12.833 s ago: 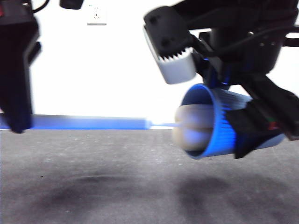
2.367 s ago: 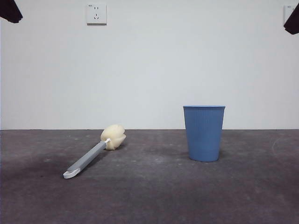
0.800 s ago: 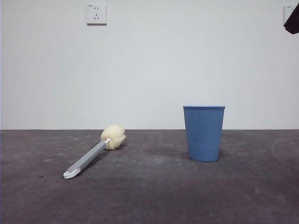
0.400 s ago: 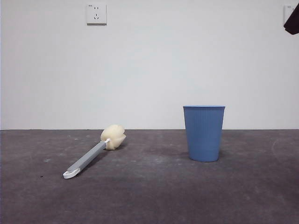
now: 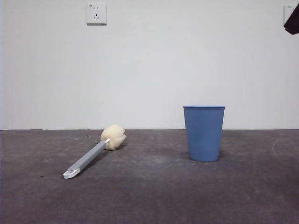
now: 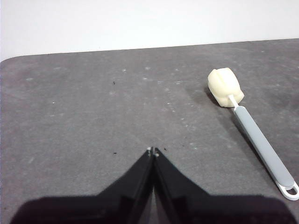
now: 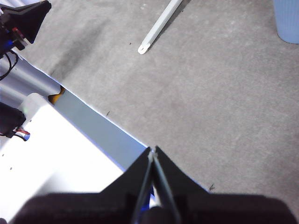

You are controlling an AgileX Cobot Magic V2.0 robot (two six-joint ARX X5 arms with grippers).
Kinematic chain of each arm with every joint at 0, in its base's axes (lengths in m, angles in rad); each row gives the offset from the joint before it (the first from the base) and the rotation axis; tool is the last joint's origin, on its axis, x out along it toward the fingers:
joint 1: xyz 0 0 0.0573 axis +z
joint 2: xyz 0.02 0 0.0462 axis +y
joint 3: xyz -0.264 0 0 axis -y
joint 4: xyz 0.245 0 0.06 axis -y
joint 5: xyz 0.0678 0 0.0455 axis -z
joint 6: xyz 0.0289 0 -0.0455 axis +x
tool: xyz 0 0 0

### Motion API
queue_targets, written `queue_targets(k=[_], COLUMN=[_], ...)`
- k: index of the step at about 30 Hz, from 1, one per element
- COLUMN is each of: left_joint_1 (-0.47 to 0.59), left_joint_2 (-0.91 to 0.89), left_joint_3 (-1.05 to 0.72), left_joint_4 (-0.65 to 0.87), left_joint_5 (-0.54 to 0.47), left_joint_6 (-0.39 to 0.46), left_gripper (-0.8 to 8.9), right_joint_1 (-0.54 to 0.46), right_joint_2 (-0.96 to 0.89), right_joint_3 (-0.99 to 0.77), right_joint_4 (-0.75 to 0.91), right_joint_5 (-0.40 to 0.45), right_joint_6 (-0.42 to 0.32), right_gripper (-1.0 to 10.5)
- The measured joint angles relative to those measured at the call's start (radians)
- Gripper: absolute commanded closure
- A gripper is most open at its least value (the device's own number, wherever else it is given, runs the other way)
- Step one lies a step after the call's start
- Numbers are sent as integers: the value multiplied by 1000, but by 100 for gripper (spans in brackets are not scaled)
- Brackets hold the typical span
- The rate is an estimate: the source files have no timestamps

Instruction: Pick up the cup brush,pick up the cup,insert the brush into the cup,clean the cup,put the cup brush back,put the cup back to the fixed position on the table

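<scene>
The cup brush (image 5: 93,154) lies flat on the table (image 5: 149,196) at the left, its cream sponge head toward the wall and its white tip toward the camera. It also lies in the left wrist view as the cup brush (image 6: 252,126), with only its handle end (image 7: 159,25) in the right wrist view. The blue ribbed cup (image 5: 203,133) stands upright to the right of it; a corner of the cup (image 7: 286,21) shows in the right wrist view. My left gripper (image 6: 153,150) is shut and empty, raised away from the brush. My right gripper (image 7: 152,150) is shut and empty, over the table's edge.
A white wall with a socket (image 5: 96,13) stands behind the table. A black tip of an arm (image 5: 293,21) shows at the top right corner. The right wrist view shows the table's edge (image 7: 103,126), white base hardware (image 7: 51,158) and the other arm (image 7: 23,21).
Since 11.6 s ago the brush and cup have been set down and both arms have withdrawn. Over the last second nothing has moved.
</scene>
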Motion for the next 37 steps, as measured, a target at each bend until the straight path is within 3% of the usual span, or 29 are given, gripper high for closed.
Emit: queue_targets(k=[12,16,25,31,37], left_joint_1=[0,0,0,0,0], left_joint_2=[0,0,0,0,0], left_joint_3=[0,0,0,0,0], left_joint_4=[0,0,0,0,0], left_joint_5=[0,0,0,0,0], left_joint_6=[0,0,0,0,0], left_gripper=[817,817,817,817,817], right_joint_1=[-30,-164,-634,-704,-707], right_joint_2=[-27,-63,-202,-343,-444], right_joint_3=[0,0,-24,-162,-382], right_joint_4=[-20,12,213,383,542], right_joint_5=[11,23,26,26,26], right_joint_6=[-19,-115,-280,-353,-317], right_gripper=[946,946,946,946,946])
